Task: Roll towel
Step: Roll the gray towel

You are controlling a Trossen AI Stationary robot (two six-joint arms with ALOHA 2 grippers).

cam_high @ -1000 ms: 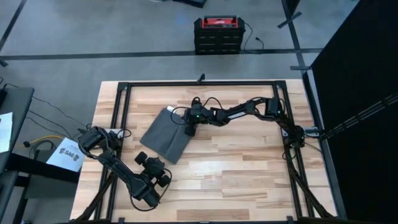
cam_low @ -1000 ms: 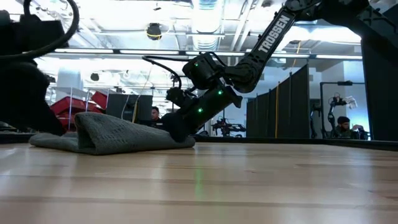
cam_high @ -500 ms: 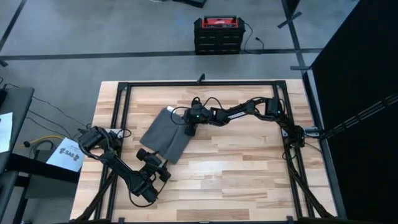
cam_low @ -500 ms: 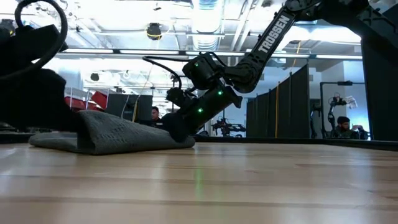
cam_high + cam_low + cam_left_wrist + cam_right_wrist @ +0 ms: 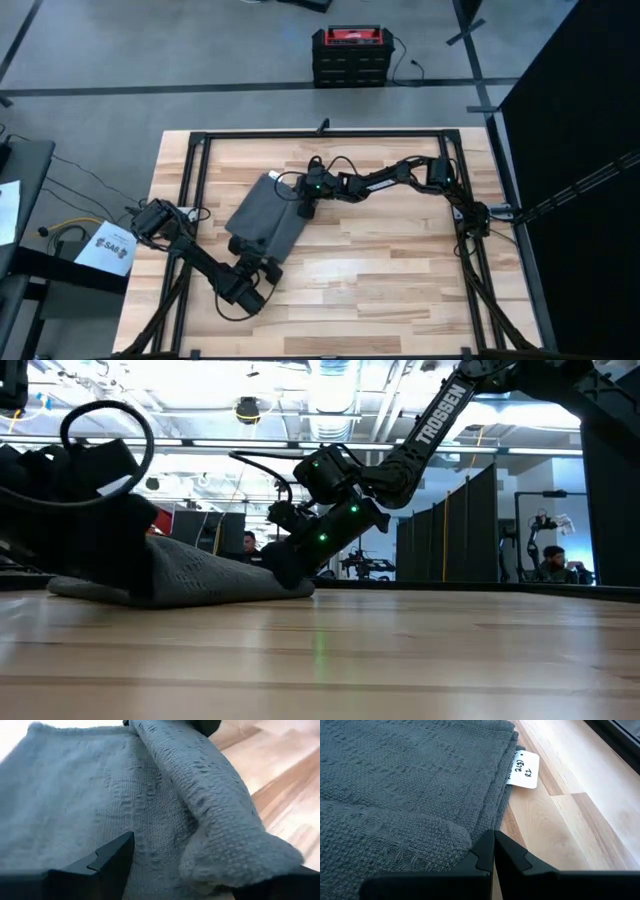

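left gripper (image 5: 252,262): at the near corner of the towel (image 5: 262,215), fingers spread apart, one on each side of the rolled edge | towel: dark grey, partly rolled, lies on the table (image 5: 400,270) left of middle | right gripper (image 5: 305,207): pressed on the towel's far right edge, fingers closed together | white tag (image 5: 525,769): flat on wood beside the towel

"TROSSEN" on right arm (image 5: 440,412); handwritten "R1" on tag (image 5: 524,769)
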